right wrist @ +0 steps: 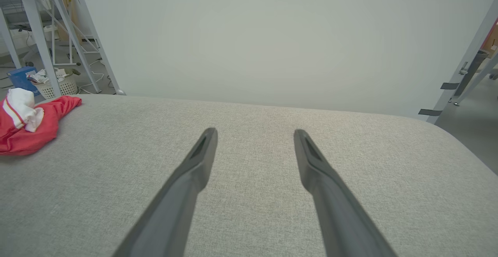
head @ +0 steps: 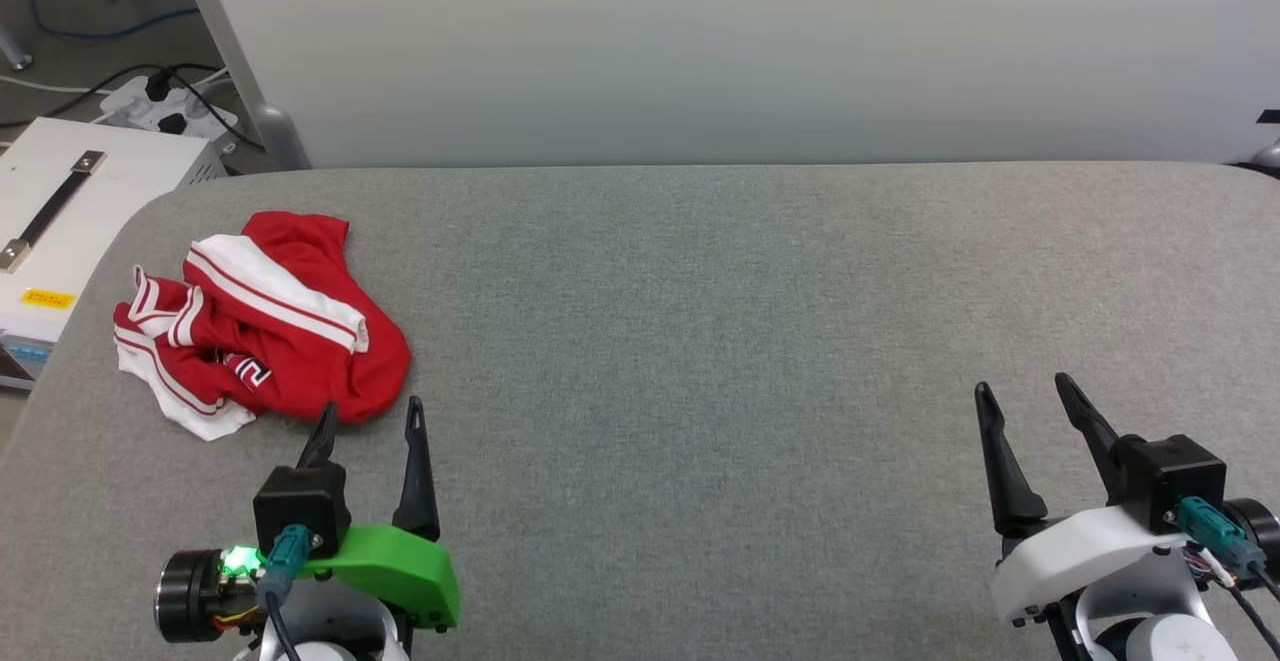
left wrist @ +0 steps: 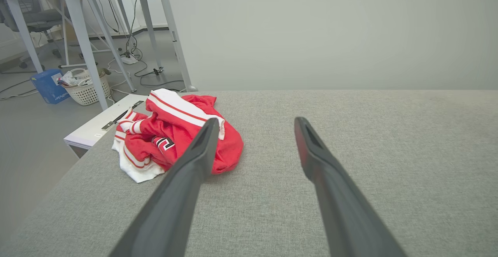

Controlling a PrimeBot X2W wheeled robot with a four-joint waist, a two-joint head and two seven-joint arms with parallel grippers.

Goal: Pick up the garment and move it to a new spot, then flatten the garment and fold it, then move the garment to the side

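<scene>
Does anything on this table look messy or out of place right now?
Yes: the red and white shirt sits crumpled in a heap near the left end of the grey table, sleeves and collar bunched up instead of lying flat. Nothing looks spilled or damaged.

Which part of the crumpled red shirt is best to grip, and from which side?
Probably the rounded red fold at the near right edge of the garment, approached from the robot's side by the open left gripper, which sits just before it. That fold bulges above the table, giving loose cloth to pinch.
</scene>
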